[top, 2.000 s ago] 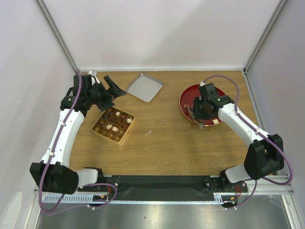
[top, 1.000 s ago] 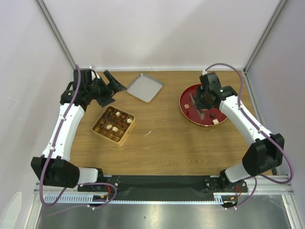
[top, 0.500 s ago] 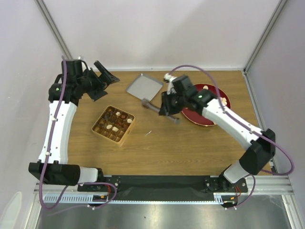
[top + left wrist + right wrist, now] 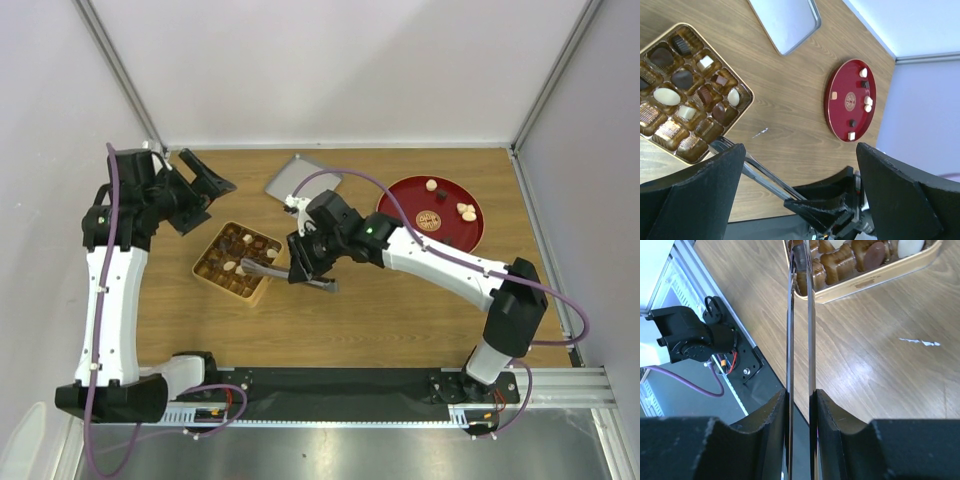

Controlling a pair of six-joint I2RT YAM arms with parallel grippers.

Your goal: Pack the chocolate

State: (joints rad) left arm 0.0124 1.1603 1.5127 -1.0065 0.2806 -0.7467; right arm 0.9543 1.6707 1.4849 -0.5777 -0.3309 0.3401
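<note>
The tan box point(image 4: 262, 283) holds several chocolates point(image 4: 240, 249), dark brown, tan and cream. More chocolates point(image 4: 465, 211) lie on the red plate point(image 4: 398, 205). My right gripper point(image 4: 305, 262) is shut on the metal tongs point(image 4: 270, 270). The tongs' tips hang over the box. In the right wrist view the tongs point(image 4: 800, 315) run up from my gripper point(image 4: 799, 395) to the box point(image 4: 875, 280), with something dark between the tips. My left gripper point(image 4: 195, 190) is open and empty, raised beyond the box's far left. The left wrist view shows the box point(image 4: 747, 102), the plate point(image 4: 837, 107) and the tongs point(image 4: 755, 172).
A grey square lid point(image 4: 303, 180) lies at the back, between the box and the plate, and it also shows in the left wrist view point(image 4: 787, 20). A small white scrap point(image 4: 920, 342) lies on the wood near the box. The enclosure walls stand close on both sides.
My right arm has swung left from the red plate to the box, carrying the tongs. My left arm has lifted and drawn back to the far left.
</note>
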